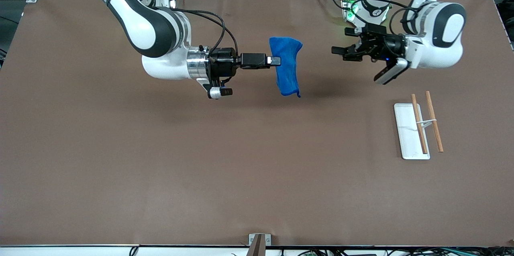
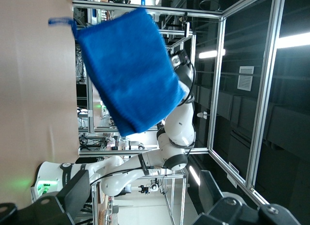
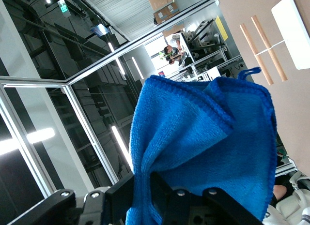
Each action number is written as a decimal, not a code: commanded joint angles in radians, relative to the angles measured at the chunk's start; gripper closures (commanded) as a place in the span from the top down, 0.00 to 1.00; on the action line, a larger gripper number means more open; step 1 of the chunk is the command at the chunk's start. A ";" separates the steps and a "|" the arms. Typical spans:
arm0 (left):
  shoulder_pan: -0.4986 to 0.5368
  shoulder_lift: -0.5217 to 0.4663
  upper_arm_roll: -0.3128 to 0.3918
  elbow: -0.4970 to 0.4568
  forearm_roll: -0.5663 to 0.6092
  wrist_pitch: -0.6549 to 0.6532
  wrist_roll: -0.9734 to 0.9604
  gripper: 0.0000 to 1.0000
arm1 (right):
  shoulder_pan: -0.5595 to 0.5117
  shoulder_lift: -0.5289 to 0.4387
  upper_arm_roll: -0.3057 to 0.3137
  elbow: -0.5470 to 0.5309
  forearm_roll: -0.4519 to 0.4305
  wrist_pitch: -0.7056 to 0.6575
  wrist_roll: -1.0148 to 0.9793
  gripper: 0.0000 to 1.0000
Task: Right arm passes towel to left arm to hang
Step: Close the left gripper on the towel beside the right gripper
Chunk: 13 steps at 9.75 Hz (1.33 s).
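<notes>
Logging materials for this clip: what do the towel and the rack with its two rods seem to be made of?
The towel, held up by the right gripper, looks like soft fuzzy microfibre or terry cloth: it droops and folds, with a stitched edge. The rack's two rods look like plain matte wood, by their tan colour. Its flat white base seems smooth plastic or painted metal; I can't tell which.

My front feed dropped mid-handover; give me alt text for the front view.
The right gripper holds the blue towel up over the brown table, shut on its edge. The left gripper faces it, open, with a gap between. A white-based rack with two wooden rods stands toward the left arm's end.
</notes>
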 commanded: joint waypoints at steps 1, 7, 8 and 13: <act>0.004 0.017 -0.076 -0.064 -0.119 0.072 0.058 0.99 | 0.003 0.004 0.022 0.014 0.063 0.009 -0.028 0.00; 0.007 0.075 -0.248 -0.012 -0.355 0.223 0.058 0.82 | 0.003 0.004 0.032 0.012 0.074 0.009 -0.045 0.00; 0.008 0.075 -0.256 -0.011 -0.369 0.227 0.058 0.82 | 0.003 0.004 0.032 0.011 0.074 0.009 -0.045 0.00; 0.008 0.095 -0.291 0.069 -0.471 0.341 0.060 0.73 | 0.003 0.004 0.032 0.012 0.074 0.009 -0.045 0.00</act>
